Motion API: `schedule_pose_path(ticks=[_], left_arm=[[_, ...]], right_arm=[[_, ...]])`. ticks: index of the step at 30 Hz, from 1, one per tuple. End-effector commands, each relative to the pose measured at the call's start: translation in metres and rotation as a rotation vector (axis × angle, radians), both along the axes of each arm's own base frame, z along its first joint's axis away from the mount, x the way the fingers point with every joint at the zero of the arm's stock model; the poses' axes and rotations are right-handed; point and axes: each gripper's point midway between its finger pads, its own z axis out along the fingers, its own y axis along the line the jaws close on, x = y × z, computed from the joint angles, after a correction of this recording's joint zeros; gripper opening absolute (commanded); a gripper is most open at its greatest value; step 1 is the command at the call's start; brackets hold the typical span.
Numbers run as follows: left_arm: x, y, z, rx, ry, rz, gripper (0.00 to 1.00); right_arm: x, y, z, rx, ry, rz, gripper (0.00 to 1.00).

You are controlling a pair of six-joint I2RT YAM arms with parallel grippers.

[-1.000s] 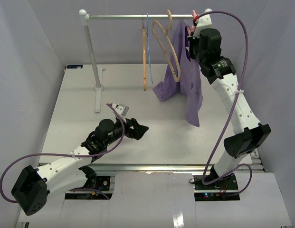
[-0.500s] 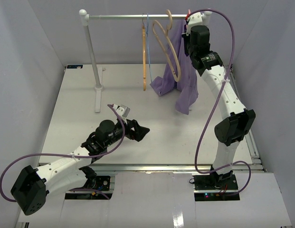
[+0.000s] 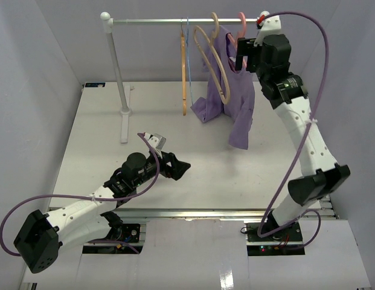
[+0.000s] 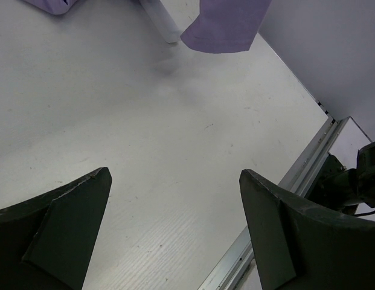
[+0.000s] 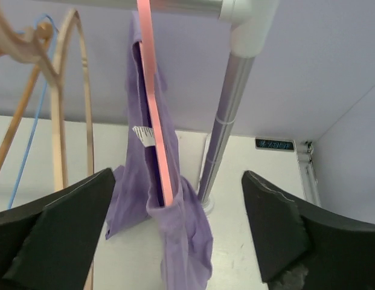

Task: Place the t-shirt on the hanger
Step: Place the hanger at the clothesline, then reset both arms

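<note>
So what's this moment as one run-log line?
t-shirt: draped on hanger | hanger: hooked on rail | right hand: open, beside hanger | left hand: open, empty, over table

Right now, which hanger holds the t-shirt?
The pink plastic hanger, rightmost on the rail. The t-shirt drapes over it; the tan wooden hangers and the thin blue wire hanger to its left hang bare.

Both jaws wide, right arm (image 3: 299, 122) raised

Soft matt cloth t-shirt (image 5: 130, 181), smooth pink plastic hanger (image 5: 152, 103), shiny metal rail (image 3: 157, 21)
</note>
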Motion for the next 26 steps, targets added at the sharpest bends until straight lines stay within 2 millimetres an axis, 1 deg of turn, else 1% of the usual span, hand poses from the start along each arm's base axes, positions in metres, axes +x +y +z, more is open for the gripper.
schedule_pose_path(ticks=[1,2,4,6,9,11,14,16,17,19,20,24,26], left_arm=[[0.004,0.006,0.007,0.008,-0.063,0.029,0.98],[0.005,0.007,0.008,0.008,-0.07,0.032,0.98],[0.005,0.008,0.008,0.009,-0.083,0.034,0.98],[0.004,0.009,0.009,0.005,-0.096,0.034,0.98],[0.005,0.01,0.009,0.013,-0.113,0.039,0.98],[0.006,0.012,0.009,0.017,-0.119,0.046,0.98],[0.007,0.013,0.01,0.02,-0.134,0.056,0.98],[0.006,0.013,0.012,0.017,-0.14,0.046,0.98],[0.005,0.013,0.013,0.016,-0.144,0.042,0.98],[0.005,0.013,0.014,0.014,-0.151,0.041,0.98],[0.004,0.013,0.015,0.014,-0.156,0.042,0.98],[0.005,0.016,0.017,0.015,-0.164,0.054,0.98],[0.005,0.016,0.016,0.019,-0.162,0.055,0.98]], right_arm=[[-0.055,-0.01,0.02,0.1,-0.002,0.035,0.93],[-0.067,-0.012,0.019,0.117,0.009,0.043,0.91],[-0.085,-0.012,-0.017,0.121,0.081,0.068,0.9],[-0.11,-0.017,-0.019,0.17,0.053,0.078,0.9],[-0.143,-0.021,-0.045,0.24,0.06,0.101,0.9],[-0.162,-0.021,-0.062,0.254,0.066,0.139,0.9],[-0.196,-0.023,-0.074,0.275,0.028,0.208,0.9],[-0.205,-0.027,-0.1,0.259,0.074,0.199,0.9],[-0.21,-0.029,-0.108,0.257,0.088,0.198,0.9],[-0.214,-0.029,-0.132,0.247,0.132,0.196,0.9],[-0.217,-0.029,-0.136,0.251,0.133,0.205,0.9],[-0.217,-0.026,-0.166,0.233,0.183,0.216,0.9],[-0.217,-0.025,-0.175,0.226,0.188,0.224,0.9]])
